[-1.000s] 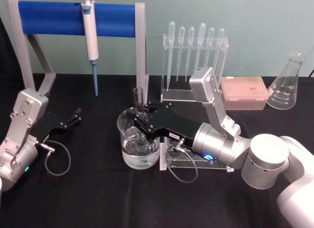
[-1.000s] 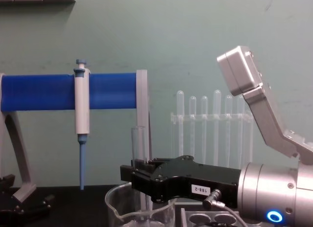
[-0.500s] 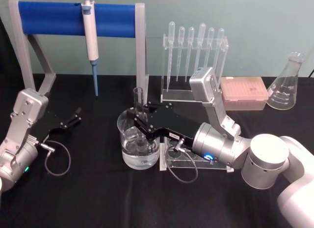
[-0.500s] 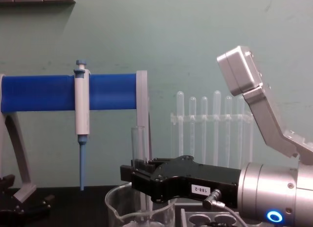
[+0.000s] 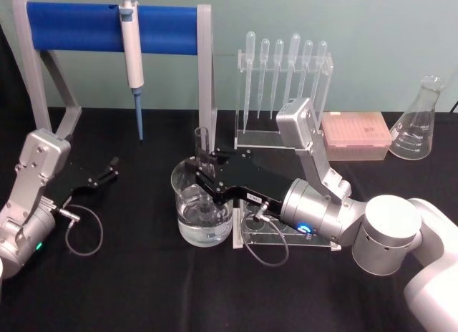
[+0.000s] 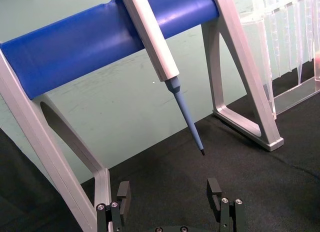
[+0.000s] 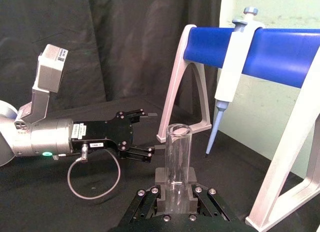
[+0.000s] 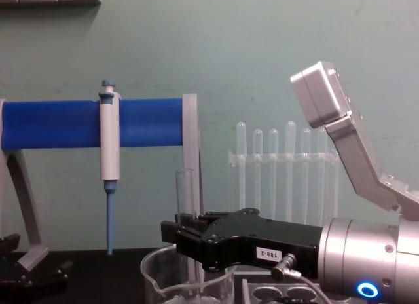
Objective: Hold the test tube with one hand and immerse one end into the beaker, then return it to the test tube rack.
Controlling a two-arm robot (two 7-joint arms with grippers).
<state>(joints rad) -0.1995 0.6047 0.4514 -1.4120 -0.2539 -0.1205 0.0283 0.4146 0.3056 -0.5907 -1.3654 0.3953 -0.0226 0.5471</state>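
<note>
Head view: my right gripper [image 5: 205,169] is clamped on the test tube [image 5: 202,140], which stands upright with its lower end down inside the beaker [image 5: 192,225]. I judge the dip to be the step in hand. Next I should lift straight up until the tube clears the rim (glass knocking glass is the risk), then carry it to the clear rack [image 5: 285,238] just beside the beaker. My left gripper [image 5: 109,170] is held above the bench [image 5: 143,289], jaws apart.
</note>
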